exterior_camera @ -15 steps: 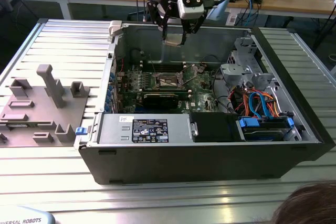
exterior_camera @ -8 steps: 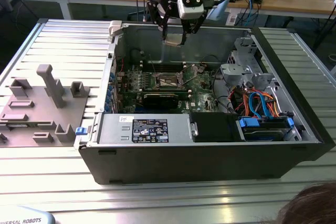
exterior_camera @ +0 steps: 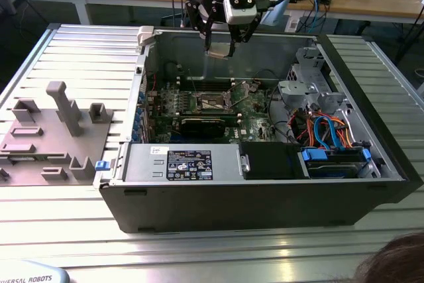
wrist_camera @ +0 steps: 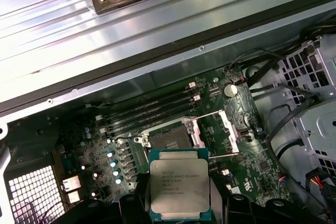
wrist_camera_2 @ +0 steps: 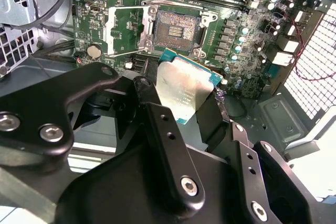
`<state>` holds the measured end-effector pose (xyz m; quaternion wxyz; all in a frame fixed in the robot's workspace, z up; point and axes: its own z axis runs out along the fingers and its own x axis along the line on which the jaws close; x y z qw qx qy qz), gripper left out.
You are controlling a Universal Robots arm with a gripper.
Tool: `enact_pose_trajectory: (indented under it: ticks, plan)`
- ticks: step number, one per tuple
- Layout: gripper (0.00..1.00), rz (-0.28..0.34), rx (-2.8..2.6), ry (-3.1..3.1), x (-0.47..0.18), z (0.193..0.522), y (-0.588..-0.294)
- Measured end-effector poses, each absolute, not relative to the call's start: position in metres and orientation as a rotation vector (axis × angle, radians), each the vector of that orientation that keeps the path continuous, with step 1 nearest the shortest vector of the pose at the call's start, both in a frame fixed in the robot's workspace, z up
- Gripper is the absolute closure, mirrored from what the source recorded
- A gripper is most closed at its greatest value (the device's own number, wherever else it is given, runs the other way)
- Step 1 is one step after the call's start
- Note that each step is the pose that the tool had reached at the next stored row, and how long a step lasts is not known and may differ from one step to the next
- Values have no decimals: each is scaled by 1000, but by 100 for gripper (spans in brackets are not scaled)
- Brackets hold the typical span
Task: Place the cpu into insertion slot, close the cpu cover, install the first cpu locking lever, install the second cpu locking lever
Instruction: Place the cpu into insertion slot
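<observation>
My gripper hangs above the open computer case, shut on the cpu, a flat square chip with a silver-grey top and green edge. In both wrist views the chip sits between the black fingers, high over the motherboard. The insertion slot lies bare below it, a dark square with a metal rim. In the exterior view the slot is in the middle of the board. Beside the slot, the cpu cover is swung open.
Long black memory slots run next to the socket. A metal drive cage and coloured cables fill the case on the exterior view's right. A grey fixture plate lies outside the case. A person's hair shows at the bottom corner.
</observation>
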<state>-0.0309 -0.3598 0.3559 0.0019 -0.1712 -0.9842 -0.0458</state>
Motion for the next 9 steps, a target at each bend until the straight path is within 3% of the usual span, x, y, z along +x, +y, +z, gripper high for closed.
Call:
enact_pose_trajectory:
  ticks: [9]
  plan:
    - [46,-144,-563,-3084,-31,356,-360]
